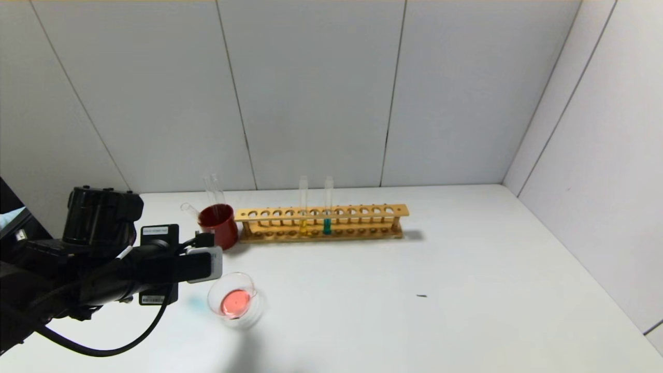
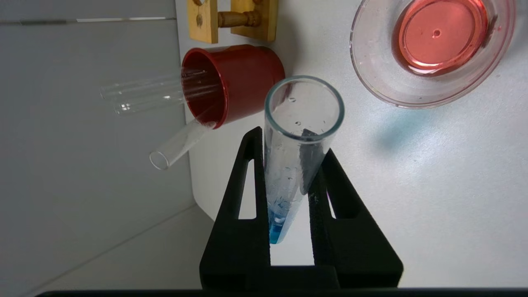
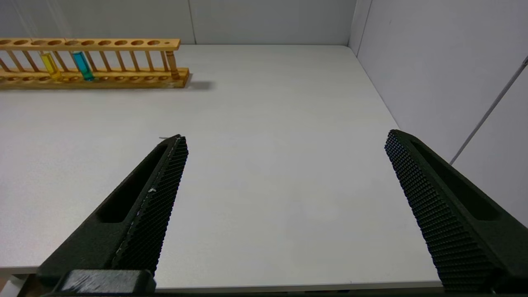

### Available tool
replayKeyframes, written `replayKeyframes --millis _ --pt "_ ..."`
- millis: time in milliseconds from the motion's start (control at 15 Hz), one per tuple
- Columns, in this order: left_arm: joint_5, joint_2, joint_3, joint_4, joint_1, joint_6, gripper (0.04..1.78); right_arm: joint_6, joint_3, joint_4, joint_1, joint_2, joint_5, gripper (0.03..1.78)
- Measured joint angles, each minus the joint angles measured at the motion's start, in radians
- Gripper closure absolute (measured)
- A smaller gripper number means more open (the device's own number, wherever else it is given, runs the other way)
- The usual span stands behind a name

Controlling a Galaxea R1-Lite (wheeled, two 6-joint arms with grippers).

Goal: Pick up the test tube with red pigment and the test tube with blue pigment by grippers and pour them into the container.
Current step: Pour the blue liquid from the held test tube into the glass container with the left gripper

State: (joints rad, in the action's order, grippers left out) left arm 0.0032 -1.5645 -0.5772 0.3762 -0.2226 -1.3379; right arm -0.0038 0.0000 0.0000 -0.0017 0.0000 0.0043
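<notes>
My left gripper is shut on the test tube with blue pigment. A little blue liquid sits at its closed end. Its open mouth points up toward my wrist camera, close to the container, a clear glass dish holding pink-red liquid. In the head view the left gripper hovers just left of the container. No tube with red liquid shows. A second blue tube stands in the rack. My right gripper is open and empty over the bare table.
A wooden rack stands at the back with a yellow tube. A dark red cup left of it holds empty glass tubes. A faint bluish patch lies on the table beside the dish.
</notes>
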Motion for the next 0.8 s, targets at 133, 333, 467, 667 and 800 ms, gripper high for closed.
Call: replayKeyframes --millis 133,333,467,667,800 --pt "0.002 -0.012 0.003 0.006 -0.003 -0.052 1.5 0.0 0.0 0.0 0.0 0.0 0.0 0.06" --pt "0.004 -0.019 0.003 0.034 -0.019 -0.071 1.5 0.0 0.0 0.0 0.0 0.0 0.0 0.06" --pt "0.003 -0.025 0.006 0.063 -0.022 -0.121 1.5 0.0 0.0 0.0 0.0 0.0 0.001 0.06" --pt "0.003 -0.037 0.012 0.07 -0.023 -0.179 1.5 0.0 0.0 0.0 0.0 0.0 0.0 0.06" --pt "0.003 -0.049 0.015 0.071 -0.023 -0.225 1.5 0.0 0.0 0.0 0.0 0.0 0.0 0.06"
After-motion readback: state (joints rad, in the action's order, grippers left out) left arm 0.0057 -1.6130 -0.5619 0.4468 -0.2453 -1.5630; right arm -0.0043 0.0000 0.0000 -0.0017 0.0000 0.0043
